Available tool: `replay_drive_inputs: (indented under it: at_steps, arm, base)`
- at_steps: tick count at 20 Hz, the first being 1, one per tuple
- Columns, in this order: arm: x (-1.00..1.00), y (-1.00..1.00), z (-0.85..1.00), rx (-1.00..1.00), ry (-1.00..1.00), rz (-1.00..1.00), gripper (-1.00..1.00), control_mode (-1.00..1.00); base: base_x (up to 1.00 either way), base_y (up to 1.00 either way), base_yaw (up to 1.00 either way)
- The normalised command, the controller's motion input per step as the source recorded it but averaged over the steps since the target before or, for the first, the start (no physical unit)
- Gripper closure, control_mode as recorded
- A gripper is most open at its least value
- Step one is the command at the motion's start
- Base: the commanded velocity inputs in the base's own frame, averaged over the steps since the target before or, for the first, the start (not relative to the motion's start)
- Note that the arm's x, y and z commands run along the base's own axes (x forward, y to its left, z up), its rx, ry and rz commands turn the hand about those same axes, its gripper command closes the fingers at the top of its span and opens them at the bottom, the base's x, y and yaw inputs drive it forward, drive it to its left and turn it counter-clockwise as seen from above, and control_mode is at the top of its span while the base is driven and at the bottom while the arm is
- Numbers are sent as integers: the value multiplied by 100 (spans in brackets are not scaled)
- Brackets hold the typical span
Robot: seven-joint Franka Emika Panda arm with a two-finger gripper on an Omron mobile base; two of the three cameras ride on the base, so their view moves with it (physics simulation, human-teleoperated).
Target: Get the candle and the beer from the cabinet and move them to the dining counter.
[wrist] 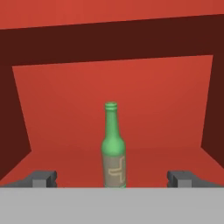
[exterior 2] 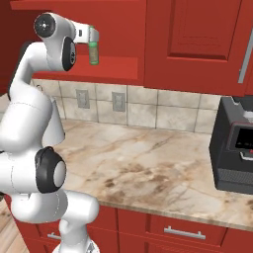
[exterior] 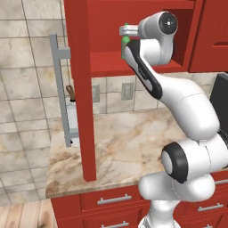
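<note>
The beer (wrist: 114, 148), a green glass bottle with a narrow neck, stands upright on the shelf of the open red cabinet (wrist: 166, 109). My gripper (wrist: 113, 178) is open, one fingertip on each side of the bottle and apart from it. From the base views the hand reaches into the cabinet (exterior: 111, 67), with the gripper (exterior: 126, 32) at the height of the beer's (exterior: 125, 44) upper part. In the right base view the beer (exterior 2: 93, 53) stands just below the gripper (exterior 2: 93, 35). The candle and the dining counter are out of view.
The cabinet's open door (exterior: 82, 98) with its silver bar handle (exterior: 55, 89) juts out over the marbled wall counter (exterior: 129, 142). A dark appliance (exterior 2: 234, 148) stands at the counter's right. A closed red cabinet door (exterior 2: 197, 39) is to the right, red drawers (exterior 2: 183, 230) below.
</note>
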Motion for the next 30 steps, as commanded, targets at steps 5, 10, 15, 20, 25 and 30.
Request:
replay_drive_inputs:
  at_steps: [5,10,15,20,25,30]
  arm:
    - [28,-5,0,0,-1,0,-100,-100]
    - [24,0,-9,0,-2,0,-100,-100]
    - [23,0,-9,0,-1,0,-100,-100]
    - [12,0,0,0,0,0,-100,-100]
    - [12,0,0,0,0,0,-100,-100]
    - [17,0,-2,0,0,0,-100,-100]
  base:
    - [0,0,0]
    - [0,0,0]
    - [0,0,0]
    - [0,0,0]
    - [0,0,0]
    - [0,0,0]
